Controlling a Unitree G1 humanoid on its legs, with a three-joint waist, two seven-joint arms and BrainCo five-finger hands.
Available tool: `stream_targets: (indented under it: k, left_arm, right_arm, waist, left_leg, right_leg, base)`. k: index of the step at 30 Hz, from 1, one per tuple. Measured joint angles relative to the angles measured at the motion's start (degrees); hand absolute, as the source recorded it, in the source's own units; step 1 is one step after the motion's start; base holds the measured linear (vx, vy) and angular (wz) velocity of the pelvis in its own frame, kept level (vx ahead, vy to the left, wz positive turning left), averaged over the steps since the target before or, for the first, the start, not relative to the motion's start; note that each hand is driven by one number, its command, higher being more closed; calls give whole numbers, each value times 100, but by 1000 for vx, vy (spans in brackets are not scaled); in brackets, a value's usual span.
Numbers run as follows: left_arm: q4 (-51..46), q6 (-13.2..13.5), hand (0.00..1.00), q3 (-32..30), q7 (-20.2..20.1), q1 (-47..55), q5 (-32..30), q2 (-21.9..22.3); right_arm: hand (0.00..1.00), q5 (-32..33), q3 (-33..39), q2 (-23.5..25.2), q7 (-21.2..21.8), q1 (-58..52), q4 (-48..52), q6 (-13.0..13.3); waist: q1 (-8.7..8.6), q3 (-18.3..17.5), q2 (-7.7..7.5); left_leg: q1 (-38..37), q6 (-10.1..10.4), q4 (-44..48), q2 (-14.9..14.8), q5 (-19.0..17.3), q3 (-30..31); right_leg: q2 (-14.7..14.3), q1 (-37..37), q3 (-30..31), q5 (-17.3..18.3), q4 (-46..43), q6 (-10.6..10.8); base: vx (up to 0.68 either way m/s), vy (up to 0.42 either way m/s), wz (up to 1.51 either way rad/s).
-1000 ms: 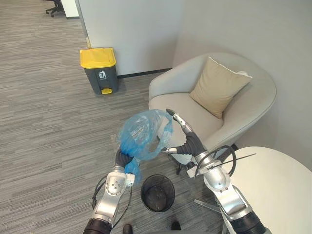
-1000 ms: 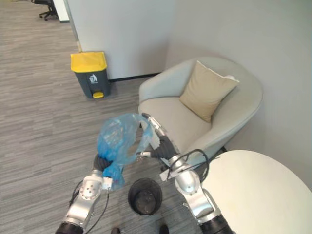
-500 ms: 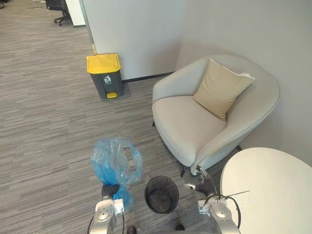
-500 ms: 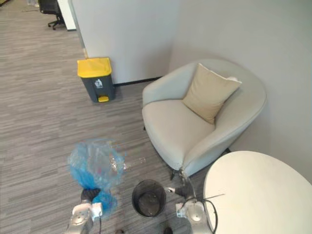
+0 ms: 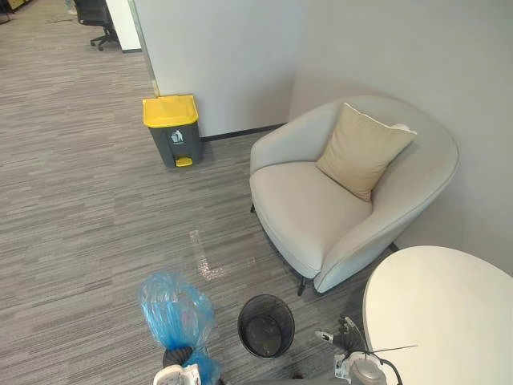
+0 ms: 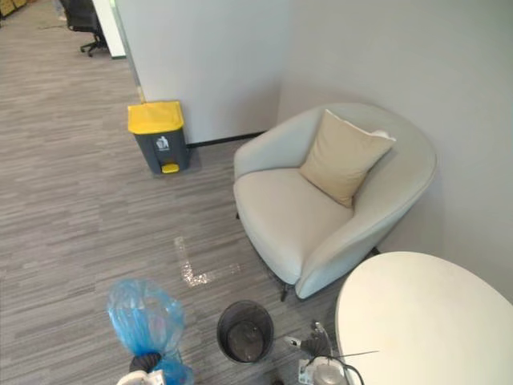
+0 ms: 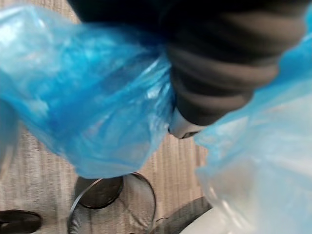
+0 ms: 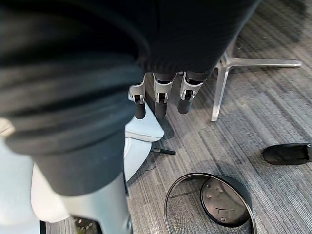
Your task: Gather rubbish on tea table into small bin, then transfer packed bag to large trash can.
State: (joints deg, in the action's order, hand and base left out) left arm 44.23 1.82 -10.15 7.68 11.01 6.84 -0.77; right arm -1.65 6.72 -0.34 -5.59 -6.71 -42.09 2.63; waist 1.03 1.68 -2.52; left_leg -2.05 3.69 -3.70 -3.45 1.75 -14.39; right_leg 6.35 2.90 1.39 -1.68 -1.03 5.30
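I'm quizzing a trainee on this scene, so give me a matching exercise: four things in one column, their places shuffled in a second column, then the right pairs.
Things:
1. blue bag
2. small black bin
3. yellow-lidded trash can
4. tan cushion

Places:
A. against the far wall
B. on the armchair
C. at the left hand
D. on the floor, near the round table

Pairs: 1-C, 2-D, 3-A, 4-B.
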Motion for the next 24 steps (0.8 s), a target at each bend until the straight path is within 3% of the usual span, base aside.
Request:
stream_targets:
  k: [3, 4, 5, 6, 7, 10, 12, 13, 16, 17, 18, 19, 20, 21, 24]
  left_arm:
    - [-50, 4, 100, -6, -1, -215, 52, 28]
    - [-241, 28, 100, -151, 4, -252, 132, 188]
    - [-318, 39, 100, -183, 19, -259, 150, 213]
    - [-402, 44, 100, -159, 85, -243, 182, 219]
    - [-528, 48, 100, -130, 123, -208, 207, 213]
    - [-760, 48, 100, -129, 200, -103, 231, 166]
    - [-801, 44, 100, -121, 225, -159, 235, 228]
    - [-835, 37, 100, -73, 251, -160, 246, 396]
    - [-921, 30, 100, 215, 243, -168, 326, 399]
    - [-929, 29, 100, 228, 236, -141, 348, 423]
    - [-929, 30, 100, 228, 237, -130, 350, 424]
    - [-931, 29, 100, 225, 230, -171, 347, 385]
    - [-930, 26, 100, 251, 223, -141, 342, 387]
    - [-929, 26, 100, 273, 222, -133, 342, 388]
    - [-981, 25, 100, 343, 209, -136, 341, 386]
  right_arm:
    - [0, -6, -38, 70, -44, 114, 42, -1]
    - [0, -11, -19, 81, -91, 259, 72, -16]
    - [0, -13, -33, 90, -115, 283, 81, -27]
    - [0, -13, -47, 96, -135, 250, 80, -45]
    - [0, -14, -85, 111, -150, 209, 79, -44]
    - [0, -8, -146, 236, -202, 248, 85, -41]
    - [0, 6, -144, 232, -233, 361, 83, -42]
    - [0, 12, -214, 165, -280, 444, 84, -43]
    - [0, 53, -288, -7, -417, 391, 89, -91]
    - [0, 51, -298, -86, -460, 387, 89, -109]
    - [0, 51, -294, -74, -463, 394, 94, -108]
    - [0, 52, -281, -86, -485, 435, 91, -107]
    - [0, 53, -271, -70, -544, 448, 86, -105]
    - [0, 54, -264, -70, -558, 439, 86, -105]
    - [0, 56, -244, -46, -573, 381, 69, -105]
  waist:
    - [86, 177, -18]
    - [213, 244, 116]
    - [214, 266, 130]
    - [214, 278, 125]
    - [233, 279, 74]
    - [282, 235, -137]
    - [338, 231, -121]
    - [397, 262, 146]
    - [351, 335, 404]
    - [313, 318, 464]
    - [285, 345, 406]
    - [266, 399, 337]
    - [263, 448, 213]
    - [253, 461, 184]
    - [213, 393, 272]
  left_leg:
    - [687, -138, 1010, -152, -403, -249]
    - [967, -206, 1199, -410, -457, -375]
    - [1003, -206, 1226, -460, -455, -388]
    - [977, -198, 1289, -473, -447, -344]
    - [1025, -187, 1438, -445, -436, -266]
    - [1358, -53, 1748, -433, -347, -90]
    - [1520, 70, 1716, -510, -180, -2]
    - [1616, 94, 1463, -638, 52, 126]
    - [1578, 146, 821, -685, 410, 382]
    - [1556, 329, 508, -717, 250, 381]
    - [1570, 354, 454, -716, 158, 300]
    - [1631, 251, 590, -712, 134, 121]
    - [1702, 1, 1305, -601, 207, -61]
    - [1706, -56, 1623, -561, 156, -97]
    - [1517, -96, 2633, -660, -618, -345]
  right_leg:
    - [-21, 536, 115, -244, -304, 67]
    - [-126, 775, 60, -246, -591, 106]
    - [-129, 956, -70, 105, -1261, -55]
    - [-59, 1010, -174, 726, -2273, -172]
    - [100, 824, -206, 1168, -2860, -14]
    - [273, 504, -188, 1835, -3059, 114]
    - [138, 367, -301, 2019, -2492, -34]
    - [-55, 321, -501, 1999, -2144, -227]
    - [-185, 450, -925, 2000, -2321, -389]
    - [-194, 517, -1192, 1962, -2331, -481]
    - [-142, 510, -1315, 1914, -2263, -557]
    - [-41, 496, -1435, 1857, -2247, -651]
    - [172, 479, -1620, 1806, -2238, -680]
    - [231, 474, -1683, 1782, -2213, -682]
    - [283, 391, -2144, 1533, -1914, -656]
  base:
    - [-164, -6, -47]
    - [-181, 9, -57]
    - [-158, -15, -34]
    - [-50, -63, 11]
    - [-38, -99, 22]
    - [-128, -211, 29]
    - [-208, -239, 20]
    - [-234, -204, 22]
    - [-276, -201, 68]
    - [-229, -189, 88]
    - [-206, -123, 81]
    - [-138, -74, 75]
    - [-132, -60, 69]
    - [-128, -51, 67]
    - [-90, 55, 81]
